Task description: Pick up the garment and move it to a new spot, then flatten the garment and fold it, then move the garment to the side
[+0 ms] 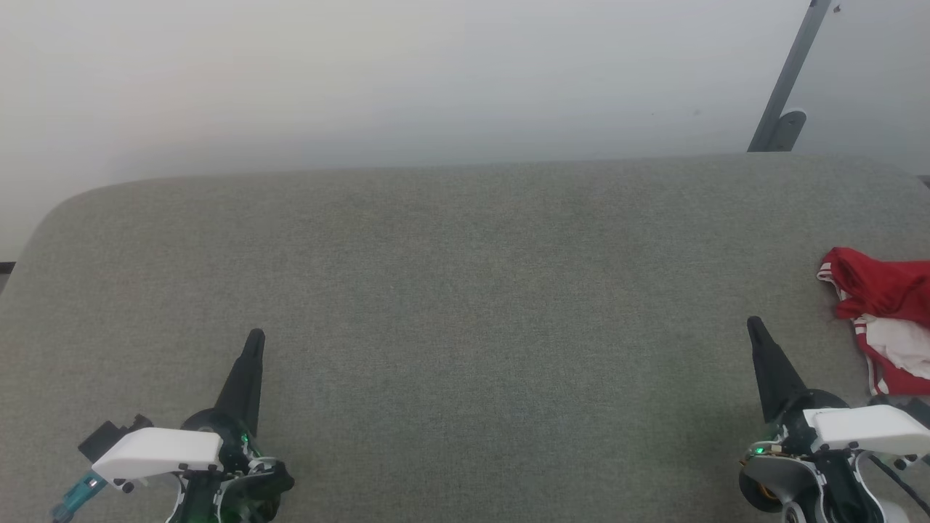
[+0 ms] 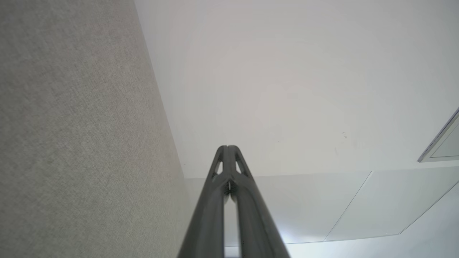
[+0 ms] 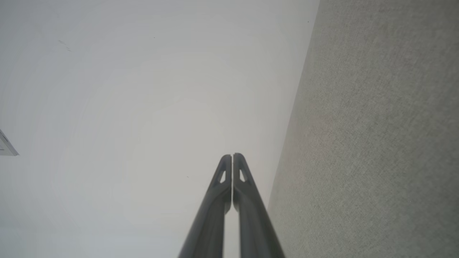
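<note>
The fingers of the left gripper are clenched tip to tip with nothing between them. Those of the right gripper are pressed together the same way, also empty. Each wrist view shows its own pair meeting at the tips against a pale wall.

The garment lies crumpled in a heap at the right edge of the padded surface, partly cut off by the head view's right border. It is red, with a white patch and red-and-white striped trim showing in the folds. No lettering can be made out.

The right gripper sits near, just left of the heap, its fingers pointing away toward the far side and not touching the cloth. The left gripper is at the near left, well apart from the garment, pointing the same way.

The surface is grey-green woven fabric with rounded far corners. Behind it stands the pale wall, and a slanted grey metal bar rises at the far right.
</note>
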You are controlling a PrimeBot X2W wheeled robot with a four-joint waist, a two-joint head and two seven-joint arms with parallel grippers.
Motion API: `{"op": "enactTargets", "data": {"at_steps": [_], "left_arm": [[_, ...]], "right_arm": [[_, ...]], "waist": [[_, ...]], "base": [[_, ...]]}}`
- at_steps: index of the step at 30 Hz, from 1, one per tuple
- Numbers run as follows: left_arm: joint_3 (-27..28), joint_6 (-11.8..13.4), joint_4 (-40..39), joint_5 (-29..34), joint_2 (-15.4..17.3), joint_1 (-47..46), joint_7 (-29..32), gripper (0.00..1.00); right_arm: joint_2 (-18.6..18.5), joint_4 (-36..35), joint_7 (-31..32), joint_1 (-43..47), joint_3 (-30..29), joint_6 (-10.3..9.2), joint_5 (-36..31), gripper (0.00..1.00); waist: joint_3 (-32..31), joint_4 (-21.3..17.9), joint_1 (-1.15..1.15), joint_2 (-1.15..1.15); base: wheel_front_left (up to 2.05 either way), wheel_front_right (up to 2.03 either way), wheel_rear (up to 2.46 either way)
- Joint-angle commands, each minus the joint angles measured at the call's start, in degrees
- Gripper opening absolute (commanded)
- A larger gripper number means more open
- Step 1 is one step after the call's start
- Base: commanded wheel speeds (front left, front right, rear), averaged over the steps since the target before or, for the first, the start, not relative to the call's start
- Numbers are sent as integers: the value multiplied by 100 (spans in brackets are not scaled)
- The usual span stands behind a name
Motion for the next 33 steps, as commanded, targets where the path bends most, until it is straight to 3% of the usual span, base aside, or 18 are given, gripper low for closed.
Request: {"op": "enactTargets", "data": {"at_steps": [1,33], "left_arm": [[20,-16,-3,-15,-16,-64,17,0],[23,-16,-3,-11,-18,-64,20,0]], "right_arm": [[23,16,12,-35,-5,2,23,0],[22,16,11,-35,-4,2,25,0]], "waist": [[0,0,0,0],[0,0,0,0]], "base": [[0,0,0],[0,0,0]]}}
